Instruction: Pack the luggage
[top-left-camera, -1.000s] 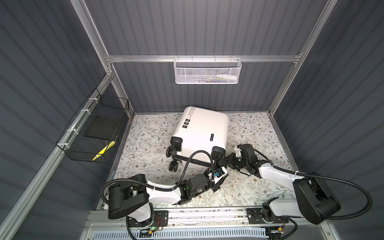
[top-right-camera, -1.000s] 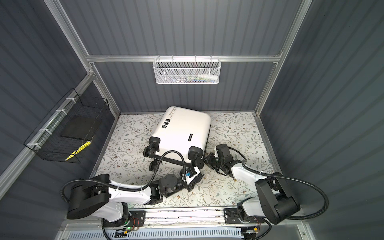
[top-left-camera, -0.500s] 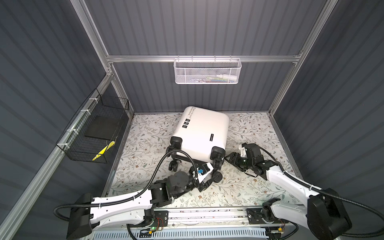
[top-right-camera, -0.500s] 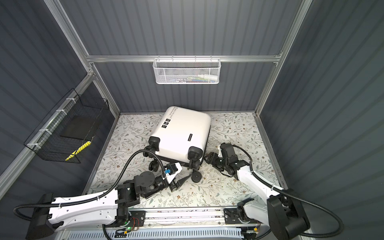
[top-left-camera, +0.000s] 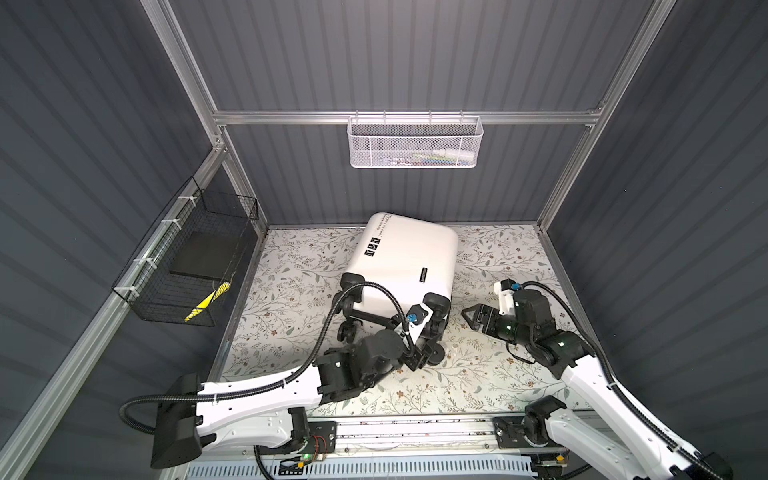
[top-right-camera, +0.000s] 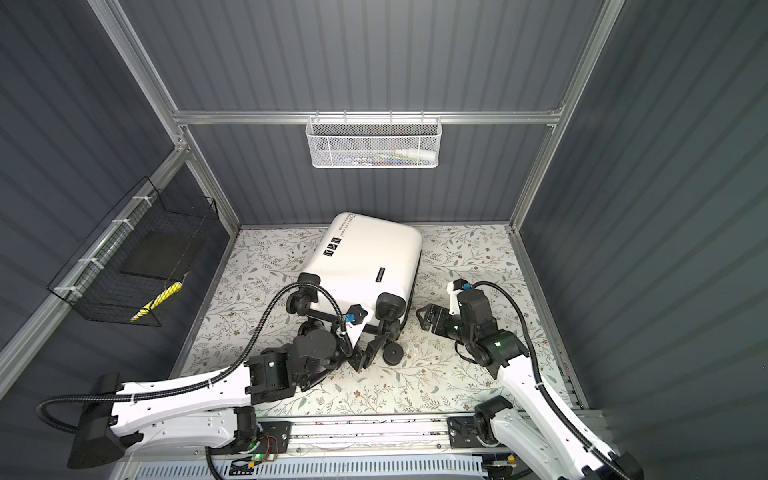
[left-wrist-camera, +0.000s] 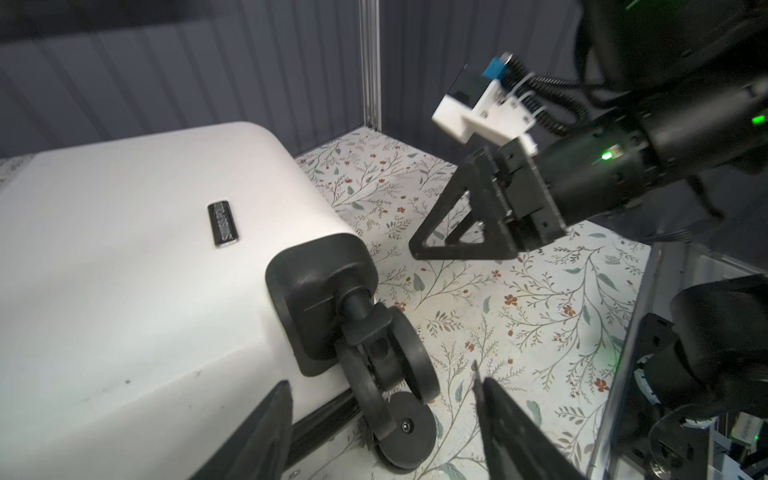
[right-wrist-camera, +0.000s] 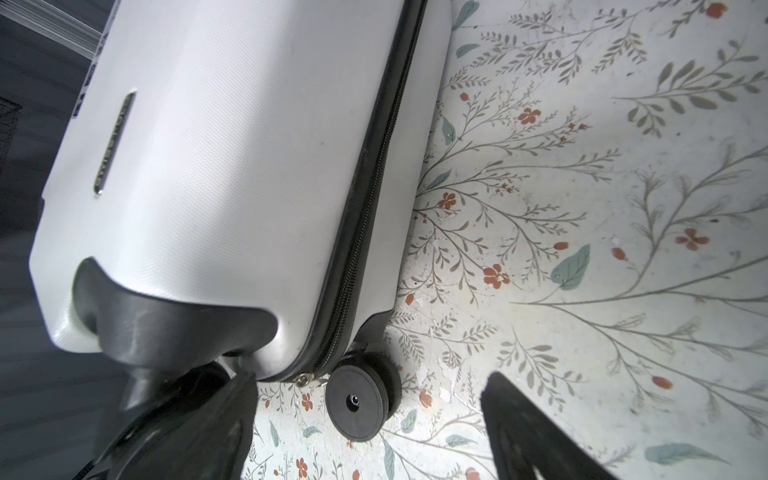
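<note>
**Luggage (top-left-camera: 405, 259) lies shut on floral mat (top-left-camera: 498, 374)**

Its white hard shell, finely grained and round-cornered with a black zipper seam, lies flat at the centre of both top views, with the wheels toward the lower edge. The left gripper (left-wrist-camera: 380, 380) stands wide open around a black disc-shaped spinner wheel (top-left-camera: 436, 355), clamping nothing. The right gripper (top-left-camera: 471, 316), its triangular fingers spread wide, is empty just right of the wheels.

Left hand (left-wrist-camera: 379, 384), right hand (right-wrist-camera: 372, 380), seemingly spread.
</note>
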